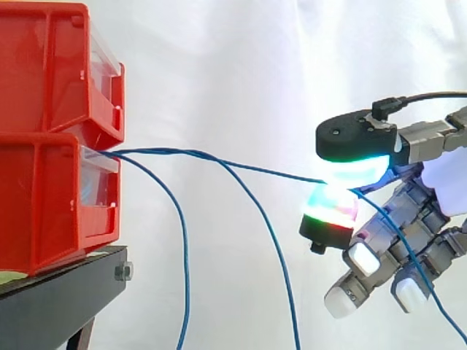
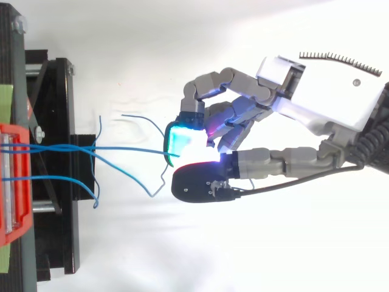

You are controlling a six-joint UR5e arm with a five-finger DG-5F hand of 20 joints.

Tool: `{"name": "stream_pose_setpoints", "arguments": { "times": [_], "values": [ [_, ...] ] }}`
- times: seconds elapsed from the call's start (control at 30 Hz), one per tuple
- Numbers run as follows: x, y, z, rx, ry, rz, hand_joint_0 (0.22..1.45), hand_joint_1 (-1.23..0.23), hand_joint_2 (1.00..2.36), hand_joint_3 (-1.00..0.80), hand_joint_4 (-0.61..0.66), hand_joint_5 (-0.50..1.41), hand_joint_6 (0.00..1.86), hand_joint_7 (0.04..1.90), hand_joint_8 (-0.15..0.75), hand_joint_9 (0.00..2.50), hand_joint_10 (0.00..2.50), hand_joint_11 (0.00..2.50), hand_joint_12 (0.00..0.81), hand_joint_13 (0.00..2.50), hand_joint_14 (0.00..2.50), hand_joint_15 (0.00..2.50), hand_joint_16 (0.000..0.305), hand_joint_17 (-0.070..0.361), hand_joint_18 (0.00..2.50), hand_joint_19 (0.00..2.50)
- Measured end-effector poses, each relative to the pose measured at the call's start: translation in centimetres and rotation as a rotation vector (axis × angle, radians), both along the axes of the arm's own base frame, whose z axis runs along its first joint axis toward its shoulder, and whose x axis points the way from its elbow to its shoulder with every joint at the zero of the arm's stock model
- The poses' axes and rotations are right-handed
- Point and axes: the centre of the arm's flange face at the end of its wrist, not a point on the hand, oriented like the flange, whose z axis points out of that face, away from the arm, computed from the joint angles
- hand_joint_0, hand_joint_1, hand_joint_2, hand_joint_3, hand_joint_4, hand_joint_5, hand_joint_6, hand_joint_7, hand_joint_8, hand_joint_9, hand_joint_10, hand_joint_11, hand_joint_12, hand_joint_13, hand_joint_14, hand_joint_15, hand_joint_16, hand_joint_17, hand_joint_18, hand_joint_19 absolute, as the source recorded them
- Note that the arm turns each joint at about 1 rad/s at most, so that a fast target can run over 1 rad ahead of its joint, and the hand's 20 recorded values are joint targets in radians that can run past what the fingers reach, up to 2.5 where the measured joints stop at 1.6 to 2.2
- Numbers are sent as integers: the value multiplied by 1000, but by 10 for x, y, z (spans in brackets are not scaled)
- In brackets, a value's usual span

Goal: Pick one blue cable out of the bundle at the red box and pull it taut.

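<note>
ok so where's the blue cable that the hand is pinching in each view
side view: the pinched blue cable runs from the gap between the red bins at left, nearly straight rightward to the hand at mid-right.
top view: it crosses the middle, from the red bins at the left edge to the hand.
shared landmark: the red bins, at the left in both views.

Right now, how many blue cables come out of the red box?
3. The pinched cable runs straight from the box to the hand. The near cable droops beside the box. The middle cable droops between them. More may hide inside.
</note>
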Motion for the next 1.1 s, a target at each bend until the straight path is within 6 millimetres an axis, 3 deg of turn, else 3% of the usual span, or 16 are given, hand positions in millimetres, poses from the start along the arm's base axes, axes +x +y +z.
{"name": "stream_pose_setpoints", "arguments": {
  "times": [1.1],
  "values": [
    [0,0,0,0,0,0,581,-800,1027,103,87,-103,826,1382,398,886,15,783,464,683,7,266,64,145,955,396]
  ]
}}
